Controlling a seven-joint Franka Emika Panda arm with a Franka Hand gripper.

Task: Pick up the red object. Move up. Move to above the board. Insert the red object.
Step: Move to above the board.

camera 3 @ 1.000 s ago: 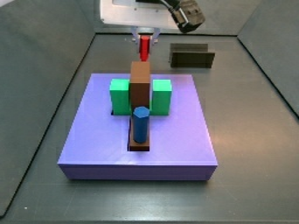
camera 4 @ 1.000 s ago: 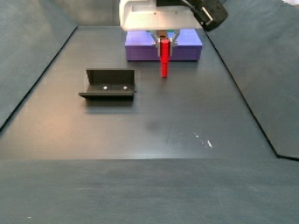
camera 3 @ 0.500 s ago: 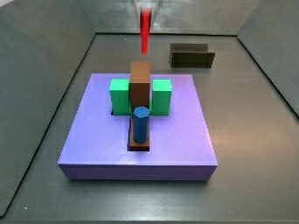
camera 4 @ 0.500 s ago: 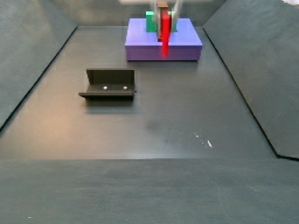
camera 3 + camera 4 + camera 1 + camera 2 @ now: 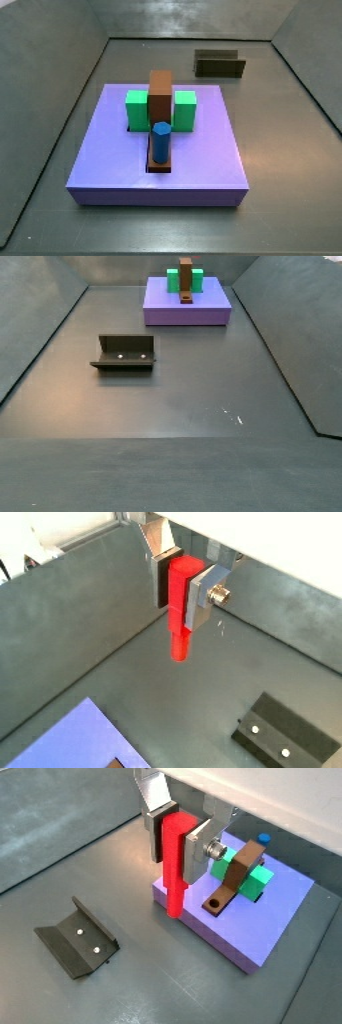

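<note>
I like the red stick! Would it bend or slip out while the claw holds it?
Probably not. The red stick hangs perfectly straight below the claw, so it looks stiff. The claw's fingers are shut on its top end from both sides, so it seems held firmly. It is mostly square-sided, too, so it probably wouldn't roll away if dropped on the floor.

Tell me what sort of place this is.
Probably a robot test cell, possibly simulated: a bare dark walled floor, a fixture, and a purple block carrying the board. In both wrist views the end effector holds the red peg aloft.
</note>
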